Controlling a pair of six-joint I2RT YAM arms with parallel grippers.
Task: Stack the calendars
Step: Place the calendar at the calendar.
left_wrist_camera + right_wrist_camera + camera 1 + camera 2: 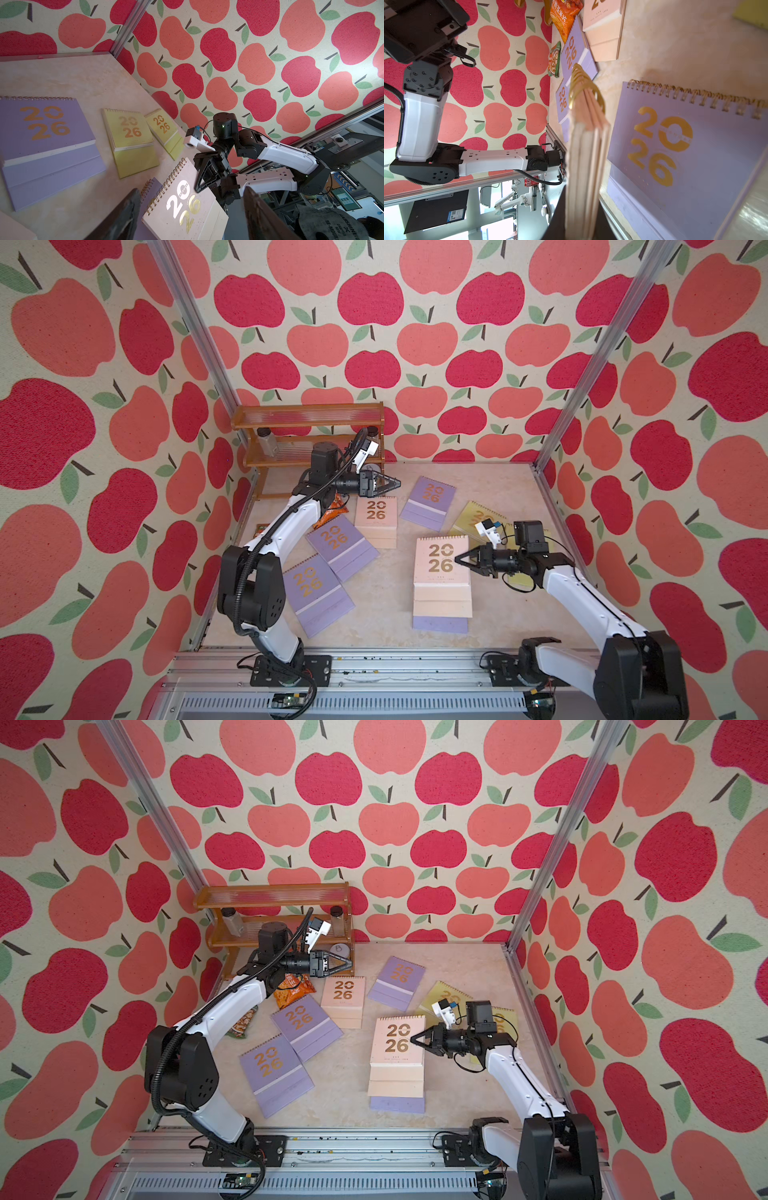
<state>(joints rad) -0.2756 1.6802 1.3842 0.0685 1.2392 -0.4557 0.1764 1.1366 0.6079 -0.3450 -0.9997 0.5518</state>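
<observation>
Item: my right claw [458, 560], clamped on the pink calendar [436, 572] by its edge, holding it flat to settle square on the lilac calendar [675, 145] beneath. My left claw [397, 482]: released, empty.

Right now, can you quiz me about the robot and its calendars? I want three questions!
1. True or false: the left pincer is gripping a calendar.
2. Which colour is the calendar held by the right pincer? A lilac, B pale pink, C yellow-green.
3. Fill in: ___ yellow-green calendars lie on the table.
Key: 1 false, it is open and empty. 2 B, the pale pink calendar. 3 two.
</observation>
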